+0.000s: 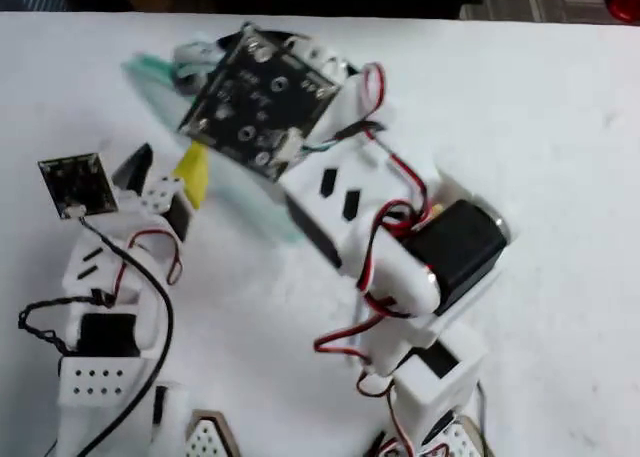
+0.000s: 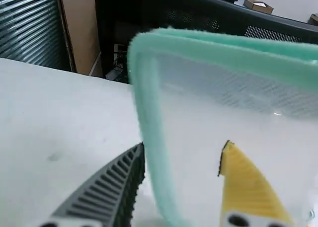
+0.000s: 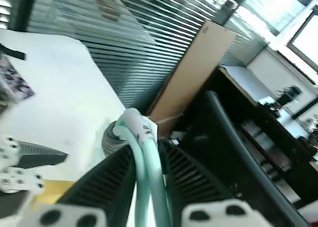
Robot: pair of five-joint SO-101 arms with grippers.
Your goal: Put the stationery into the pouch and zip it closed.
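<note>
The pouch (image 1: 245, 192) is clear plastic with a mint-green zip edge and is held up on edge above the white table by my right gripper. My right gripper (image 1: 200, 62) is at the pouch's far end. In the right wrist view it (image 3: 149, 155) is shut on the doubled green edge (image 3: 146, 187), just behind a white tab (image 3: 137, 127) and a grey ring (image 3: 110, 137). My left gripper (image 1: 165, 172) is open at the pouch's near left side. Its grey finger (image 2: 112, 187) is outside the green rim (image 2: 149, 137) and its yellow finger (image 2: 248, 187) is over the clear panel.
The white table (image 1: 560, 107) has free room to the right and in the near middle. Its far edge (image 1: 420, 17) runs along the back, with dark furniture, blinds and a brown board beyond. My left gripper (image 3: 30, 160) also appears farther off in the right wrist view.
</note>
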